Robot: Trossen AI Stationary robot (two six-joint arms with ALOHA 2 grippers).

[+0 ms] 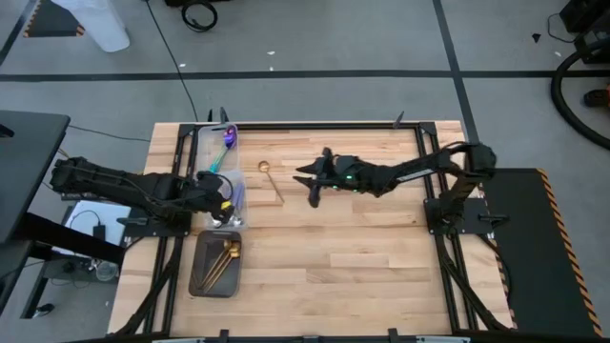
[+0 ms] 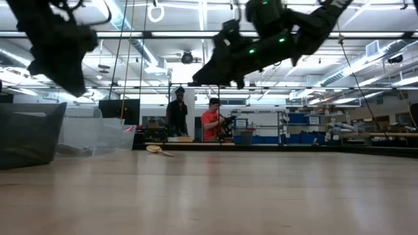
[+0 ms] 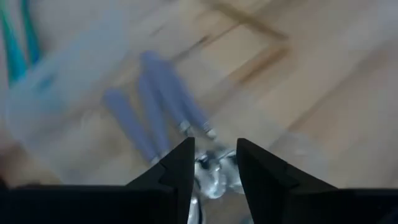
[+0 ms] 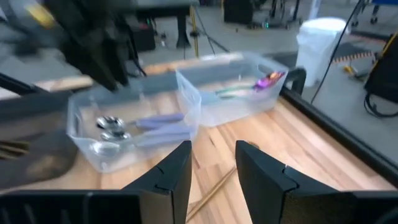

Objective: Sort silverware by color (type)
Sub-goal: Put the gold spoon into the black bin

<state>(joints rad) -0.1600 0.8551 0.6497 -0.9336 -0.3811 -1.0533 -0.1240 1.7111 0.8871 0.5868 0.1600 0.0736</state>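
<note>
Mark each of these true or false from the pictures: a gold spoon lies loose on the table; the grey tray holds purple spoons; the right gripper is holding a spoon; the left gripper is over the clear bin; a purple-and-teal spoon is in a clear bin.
1. A gold spoon lies loose on the table. True.
2. The grey tray holds purple spoons. False: it holds gold ones.
3. The right gripper holds a spoon. False: its fingers are apart and empty.
4. The left gripper is over the clear bin. True.
5. A purple-and-teal spoon is in a clear bin. True.
</note>
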